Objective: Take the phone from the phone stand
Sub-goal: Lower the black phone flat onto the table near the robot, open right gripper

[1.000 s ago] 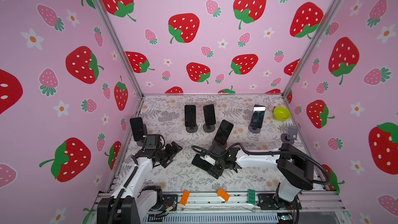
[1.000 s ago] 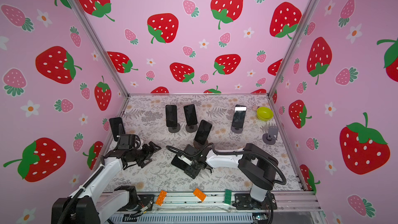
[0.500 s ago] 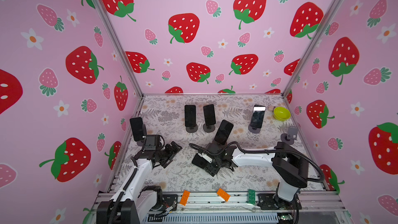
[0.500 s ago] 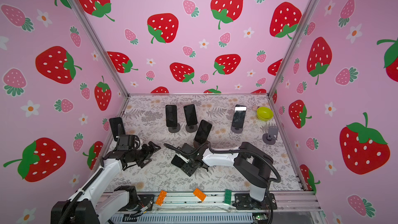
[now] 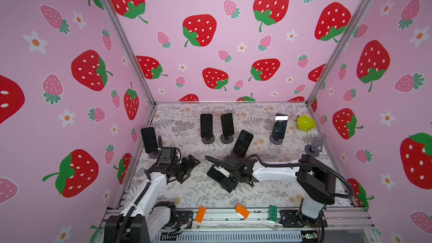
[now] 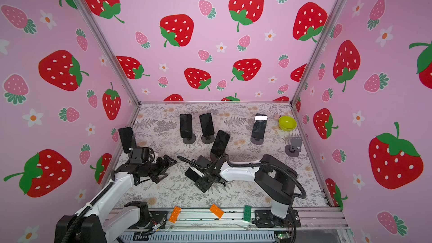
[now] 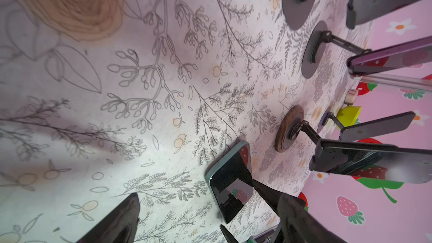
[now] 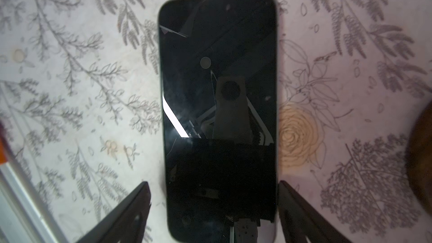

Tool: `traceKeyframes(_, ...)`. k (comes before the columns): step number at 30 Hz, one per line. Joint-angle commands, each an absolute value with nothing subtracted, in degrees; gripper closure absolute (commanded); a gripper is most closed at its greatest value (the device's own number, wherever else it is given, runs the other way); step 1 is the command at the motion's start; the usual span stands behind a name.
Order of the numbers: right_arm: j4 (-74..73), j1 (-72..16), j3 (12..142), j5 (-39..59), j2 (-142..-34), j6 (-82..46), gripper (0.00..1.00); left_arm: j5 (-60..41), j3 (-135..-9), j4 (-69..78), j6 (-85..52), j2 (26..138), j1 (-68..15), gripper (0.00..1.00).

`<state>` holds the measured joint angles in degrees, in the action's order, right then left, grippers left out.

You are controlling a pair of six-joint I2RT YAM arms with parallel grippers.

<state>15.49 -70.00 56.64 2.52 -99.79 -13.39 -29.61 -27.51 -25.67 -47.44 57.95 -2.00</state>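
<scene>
Right pincer (image 8: pixel 214 183) edged left, straddling flat phone (image 8: pixel 218 66); five phones (image 5: pixel 149 139) (image 5: pixel 206 125) (image 5: pixel 227 124) (image 5: pixel 243 143) (image 5: pixel 279 126) on stands (image 5: pixel 207 139).

A phone (image 8: pixel 218 90) lies flat on the flower-printed desk (image 8: pixel 81 78), dark screen up and mirroring the camera above it. The right hand (image 8: pixel 214 183) straddles one end. Its two dark fingers (image 8: pixel 121 213) are spread past the phone's long edges, one with a strip of desk showing between, the other just beside the edge. A blurred brown round shape (image 8: pixel 420 160) and a pale metal rail (image 8: pixel 14 195) sit at opposite edges.
</scene>
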Motion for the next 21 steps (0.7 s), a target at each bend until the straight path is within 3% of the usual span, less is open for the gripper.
traceKeyframes(1,15.61,-69.47,54.37,3.16,-95.98,-7.41,0.12,-30.77,-26.41,-23.74,-51.19,58.48,-4.88,0.07)
traceKeyframes(8,11.11,-66.97,47.48,11.79,-94.03,-4.34,0.11,-27.63,-23.33,-18.93,-60.03,57.04,-14.23,0.06)
traceKeyframes(21,4.96,-66.91,46.58,23.23,-95.46,-5.52,0.13,-25.25,-21.0,-9.1,-65.5,63.1,-17.53,0.06)
